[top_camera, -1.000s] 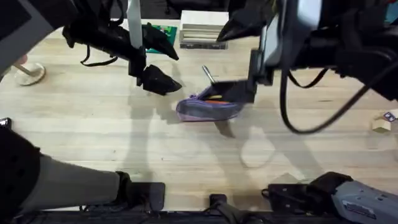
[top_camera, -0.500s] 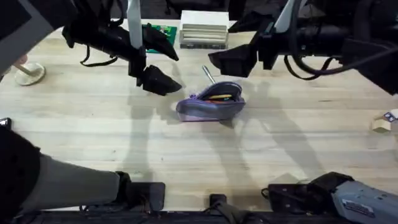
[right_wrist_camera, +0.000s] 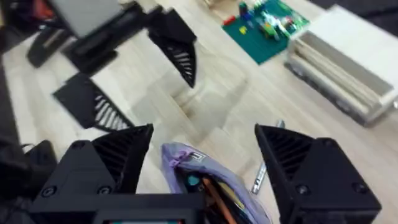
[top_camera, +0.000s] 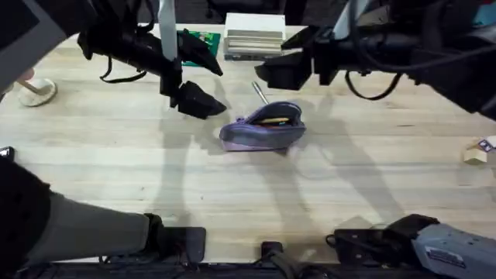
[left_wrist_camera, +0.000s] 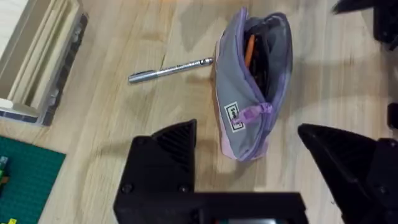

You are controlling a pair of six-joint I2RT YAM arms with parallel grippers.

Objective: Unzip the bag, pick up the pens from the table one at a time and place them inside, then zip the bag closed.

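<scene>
Lavender fabric pouch [top_camera: 262, 132] lies unzipped mid-surface, an orange pen [top_camera: 270, 120] inside, unmoved. Silvery metal pen [top_camera: 259, 93] lies just behind it. Right claw [top_camera: 280, 71], spread and empty, has lifted away farther back; left claw [top_camera: 198, 101] stays spread.

Right end effector [right_wrist_camera: 202, 158] hangs above the counter [right_wrist_camera: 211, 118], its two black fingers [right_wrist_camera: 115, 158] spread wide with nothing between them. Below the gap sits the bag [right_wrist_camera: 205, 180], lavender, mouth unzipped, an orange pen [right_wrist_camera: 214, 196] poking out inside. Just beside it, a silvery pen [right_wrist_camera: 266, 165] lies flat on the wood. Farther off, the left end effector [right_wrist_camera: 146, 68] also stands parted. A cream box [right_wrist_camera: 342, 68] and a green mat [right_wrist_camera: 264, 22] lie beyond.
</scene>
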